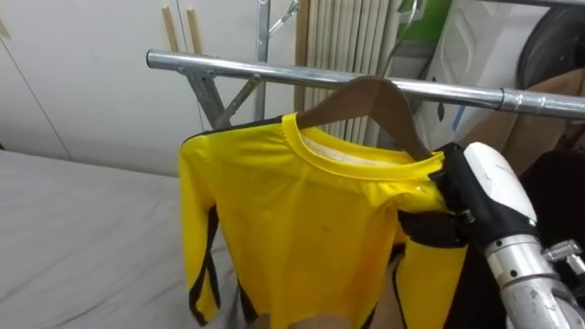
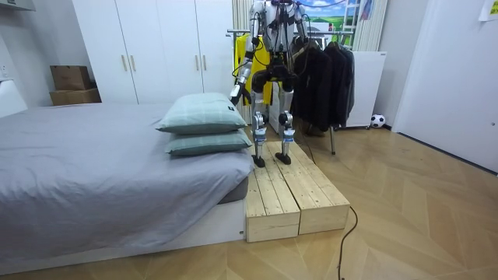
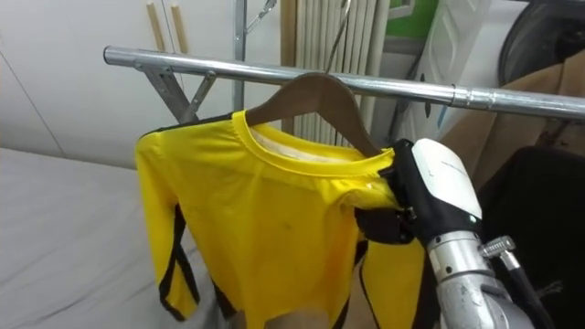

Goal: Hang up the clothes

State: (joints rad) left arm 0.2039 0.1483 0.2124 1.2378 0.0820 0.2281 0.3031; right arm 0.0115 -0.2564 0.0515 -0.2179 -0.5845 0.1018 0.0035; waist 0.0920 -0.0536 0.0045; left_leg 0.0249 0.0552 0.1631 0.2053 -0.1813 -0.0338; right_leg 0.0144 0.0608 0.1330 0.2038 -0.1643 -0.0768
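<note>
A yellow long-sleeved shirt (image 1: 302, 238) with black side stripes hangs on a wooden hanger (image 1: 366, 96) right at the metal rail (image 1: 274, 68) of a clothes rack. The hanger's thin hook rises past the rail; whether it rests on it I cannot tell. My right hand (image 1: 489, 183) is at the shirt's right shoulder, its dark fingers curled round the hanger's end and the cloth over it. In the room view my left hand (image 2: 234, 93) hangs low at my side, towards the bed. I stand on a wooden platform (image 2: 288, 194), facing the rack.
Dark clothes (image 2: 323, 74) hang further right on the same rail. A bed (image 2: 93, 163) with two pillows (image 2: 202, 117) lies at my left. White wardrobes stand behind it, a radiator and a white panel behind the rack.
</note>
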